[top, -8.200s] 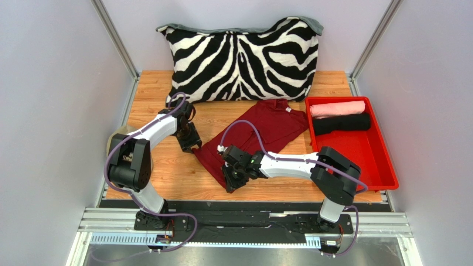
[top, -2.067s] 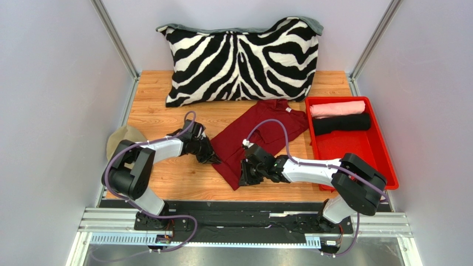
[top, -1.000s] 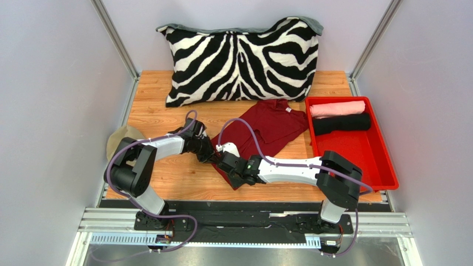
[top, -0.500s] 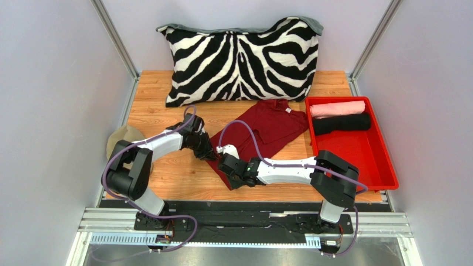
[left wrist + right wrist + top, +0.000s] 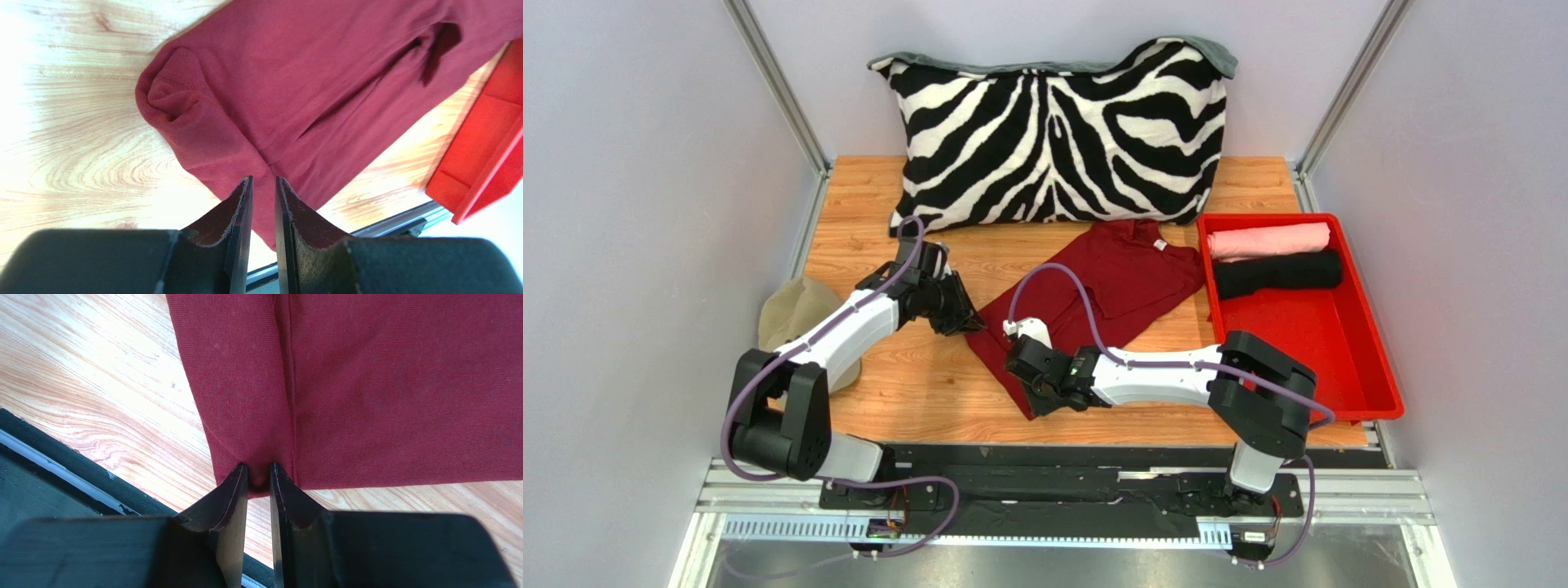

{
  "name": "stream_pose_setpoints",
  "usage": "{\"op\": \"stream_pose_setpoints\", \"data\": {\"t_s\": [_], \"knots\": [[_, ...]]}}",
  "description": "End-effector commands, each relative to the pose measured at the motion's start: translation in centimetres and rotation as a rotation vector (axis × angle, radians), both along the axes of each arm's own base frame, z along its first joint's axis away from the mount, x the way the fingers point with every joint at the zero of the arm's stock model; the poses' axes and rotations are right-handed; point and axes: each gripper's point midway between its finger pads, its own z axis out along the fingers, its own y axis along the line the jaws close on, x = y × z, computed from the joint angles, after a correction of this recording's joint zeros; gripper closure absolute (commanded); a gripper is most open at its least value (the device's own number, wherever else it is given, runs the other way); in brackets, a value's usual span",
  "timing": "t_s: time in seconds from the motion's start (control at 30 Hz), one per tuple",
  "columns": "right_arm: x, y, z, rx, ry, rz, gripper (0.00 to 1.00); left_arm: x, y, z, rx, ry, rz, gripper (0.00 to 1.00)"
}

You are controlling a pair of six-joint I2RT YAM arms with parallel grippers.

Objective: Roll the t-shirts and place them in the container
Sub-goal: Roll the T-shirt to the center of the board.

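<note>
Maroon t-shirt (image 5: 1112, 282) lies flat on the table (image 5: 879, 386) in the centre of the top view. It runs diagonally from lower centre up toward the red tray (image 5: 1326, 349) at right.

Right jaws are at the shirt's lower end, lower centre of the frame. In the right wrist view they are nearly closed, with a small pinch of the maroon hem corner caught between the tips. The rest of the cloth spreads toward the top of that frame.

Left jaws are at the shirt's left edge, left of centre in the top view. The left wrist view shows a narrow gap between them and nothing gripped (cloth shows only beyond the tips; can't tell if they touch it). A rumpled fold sits just ahead, upper left of that frame.

Pink t-shirt (image 5: 1268, 239) and black t-shirt (image 5: 1277, 272) lie rolled at the tray's top end, pink above black. Zebra pillow (image 5: 1057, 129) is top centre, cap (image 5: 795, 312) at the left edge.
</note>
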Motion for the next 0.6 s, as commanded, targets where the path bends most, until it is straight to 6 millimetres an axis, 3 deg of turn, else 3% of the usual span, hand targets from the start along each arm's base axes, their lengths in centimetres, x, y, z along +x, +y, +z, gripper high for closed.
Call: {"op": "stream_pose_setpoints", "data": {"t_s": [0.0,0.2,0.57], "knots": [[-1.6,-1.8,-3.1,-0.077,0.079,0.000,0.79,0.5,0.8,1.9,0.011,-0.061,0.012,0.72],[-1.7,-1.9,-3.1,-0.077,0.083,0.000,0.79,0.4,2.1,0.3,0.034,-0.003,0.071,0.85],[-1.9,-2.1,-3.3,-0.079,0.088,-0.004,0.80,3.0,2.1,-2.7,0.035,0.043,0.098,0.91]]}}
